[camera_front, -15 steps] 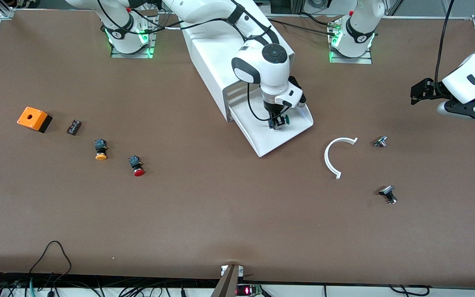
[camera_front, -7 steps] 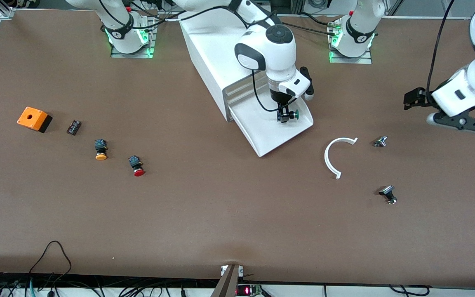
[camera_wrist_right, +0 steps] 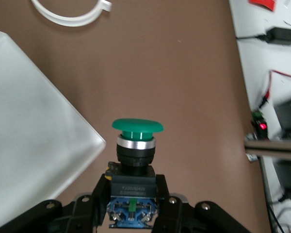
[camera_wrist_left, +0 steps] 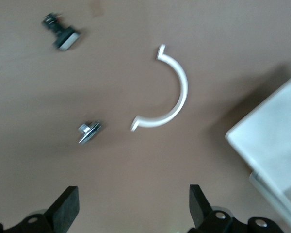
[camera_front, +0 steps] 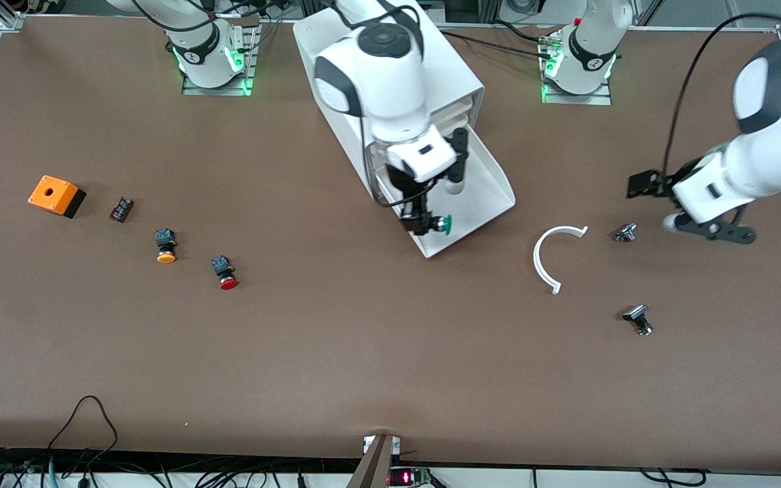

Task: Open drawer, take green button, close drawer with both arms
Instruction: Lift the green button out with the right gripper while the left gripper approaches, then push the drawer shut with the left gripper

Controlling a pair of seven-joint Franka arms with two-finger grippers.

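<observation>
The drawer (camera_front: pixel 489 179) stands pulled out of the bottom of the white cabinet (camera_front: pixel 458 74), and its tray looks bare; a corner of it shows in the right wrist view (camera_wrist_right: pixel 29 121) and the left wrist view (camera_wrist_left: pixel 276 136). My right gripper (camera_front: pixel 423 222) is shut on the black body of the green-capped button (camera_front: pixel 445 224) and holds it in the air over the drawer's front edge. In the right wrist view the button (camera_wrist_right: pixel 137 141) sits between the fingers (camera_wrist_right: pixel 99 191). My left gripper (camera_front: pixel 712 230) is open and empty (camera_wrist_left: pixel 131 213), over the table near a small metal part (camera_front: pixel 626 232).
A white C-shaped ring (camera_front: pixel 545 261) lies beside the drawer toward the left arm's end, with a second small part (camera_front: pixel 638 318) nearer the camera. Toward the right arm's end lie a red button (camera_front: pixel 225 272), a yellow-orange button (camera_front: pixel 166 247), a small dark piece (camera_front: pixel 121 209) and an orange box (camera_front: pixel 56 195).
My right gripper has lifted the green button out of the drawer tray and carried it to the drawer's front edge. My left arm has swung in toward the ring and the drawer.
</observation>
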